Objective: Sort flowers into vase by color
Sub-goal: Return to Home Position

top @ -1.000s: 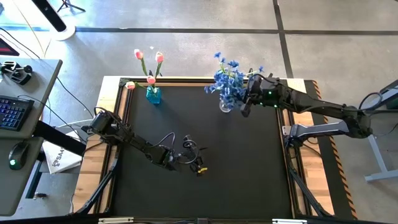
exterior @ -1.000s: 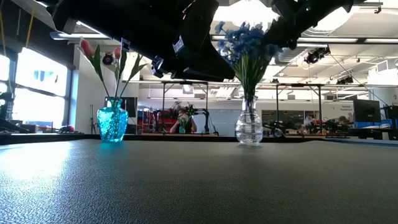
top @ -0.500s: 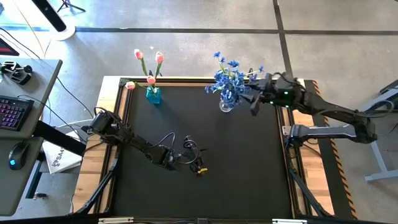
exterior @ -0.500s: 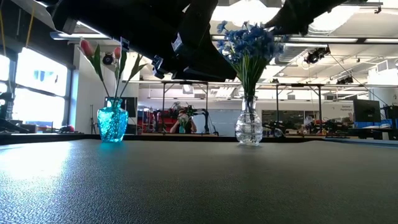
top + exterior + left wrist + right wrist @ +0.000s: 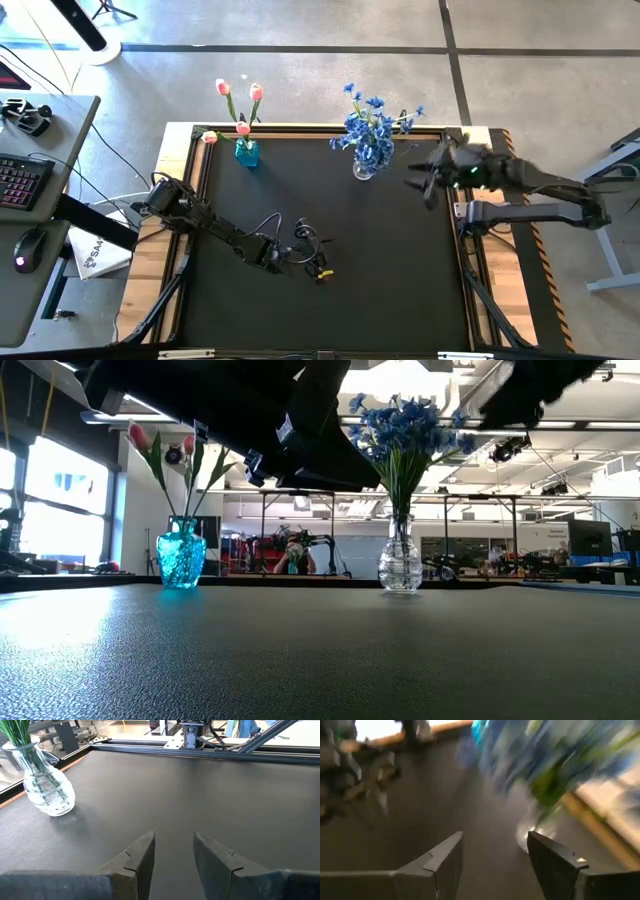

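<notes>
The right claw (image 5: 427,184), fingers spread wide and empty, has drawn back from the blue flowers (image 5: 372,128) within the last second and now hangs clear of them toward its own edge of the bench (image 5: 380,260). By my reading, sorting is done and only the retreat remains. The bushy blue flowers stand upright in the clear glass vase (image 5: 362,168). The pink tulips (image 5: 240,100) lean in the blue vase (image 5: 246,153). The left claw (image 5: 318,268) waits open and empty.
</notes>
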Robot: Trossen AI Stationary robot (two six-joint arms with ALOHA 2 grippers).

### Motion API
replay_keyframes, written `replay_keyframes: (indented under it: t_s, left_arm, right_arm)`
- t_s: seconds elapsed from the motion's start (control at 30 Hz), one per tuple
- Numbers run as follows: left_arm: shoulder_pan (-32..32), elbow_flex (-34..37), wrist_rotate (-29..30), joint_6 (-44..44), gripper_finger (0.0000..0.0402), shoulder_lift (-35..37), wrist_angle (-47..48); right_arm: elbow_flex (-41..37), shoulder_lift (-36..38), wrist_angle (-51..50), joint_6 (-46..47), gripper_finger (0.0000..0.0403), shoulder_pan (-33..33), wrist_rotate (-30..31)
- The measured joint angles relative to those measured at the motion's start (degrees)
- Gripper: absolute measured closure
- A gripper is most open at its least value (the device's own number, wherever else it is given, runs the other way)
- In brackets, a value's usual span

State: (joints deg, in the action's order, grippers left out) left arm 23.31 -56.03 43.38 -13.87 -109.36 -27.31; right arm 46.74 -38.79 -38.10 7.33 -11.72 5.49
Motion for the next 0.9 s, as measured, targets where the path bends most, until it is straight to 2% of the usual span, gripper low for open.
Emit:
replay_keyframes:
  t_s: [0.1, 0.3, 0.43, 0.53, 0.77, 0.9]
  left_arm:
    - [-0.04, 0.00, 0.02, 0.00, 0.0279, 0.00, 0.00]
    - [-0.04, 0.00, 0.02, 0.00, 0.0279, 0.00, -0.02]
    - [-0.04, 0.00, 0.02, 0.02, 0.0279, 0.00, -0.15]
    - [-0.04, 0.00, 0.02, 0.03, 0.0279, -0.02, -0.17]
    - [-0.04, 0.00, 0.43, 0.03, 0.0279, -0.02, -0.46]
    - [-0.04, 0.02, -2.64, 2.44, 0.0279, 1.02, -0.13]
  right_arm:
    - [-8.00, -0.30, 5.86, 3.13, 0.0200, 4.15, 0.39]
    - [-28.56, -2.31, 34.55, 8.82, 0.0213, 9.45, 4.91]
    - [-37.04, -4.84, 51.69, 3.51, 0.0215, 13.39, 7.98]
    - [-38.98, -6.55, 56.23, 1.57, 0.0215, 17.40, 9.25]
    - [-38.99, -10.23, 58.25, 1.58, 0.0215, 27.31, 18.01]
    - [-38.99, -10.99, 61.40, 1.20, 0.0215, 30.27, 18.29]
